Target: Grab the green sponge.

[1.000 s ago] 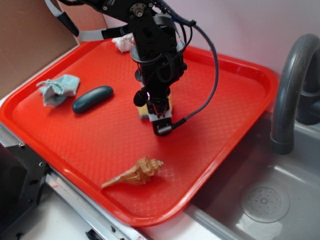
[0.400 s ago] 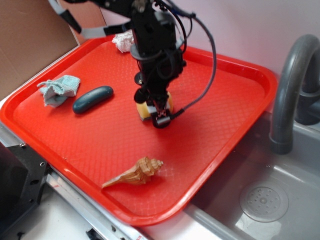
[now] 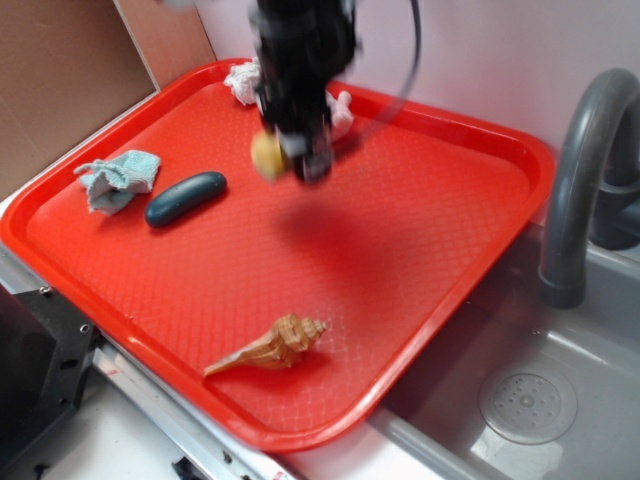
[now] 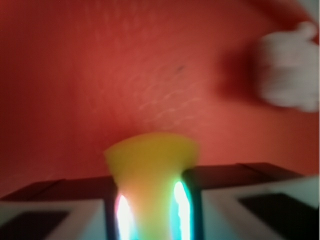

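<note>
Gripper (image 3: 290, 160) hung blurred above the red tray (image 3: 420, 250), jaws closed on the green sponge (image 4: 150, 185); wrist view showed yellow foam pinched between both fingers, clear of the tray floor. Lift step in hand, by my reading. Grasp looked done. Next move called for holding the squeeze steady, well clear of the white rag (image 4: 290, 70) nearby.

You see a red plastic tray (image 3: 450, 250) with a fine pebbled texture, a smooth dark teal oval pebble (image 3: 186, 198), and a yellow foam sponge (image 4: 150, 170), matt.
</note>
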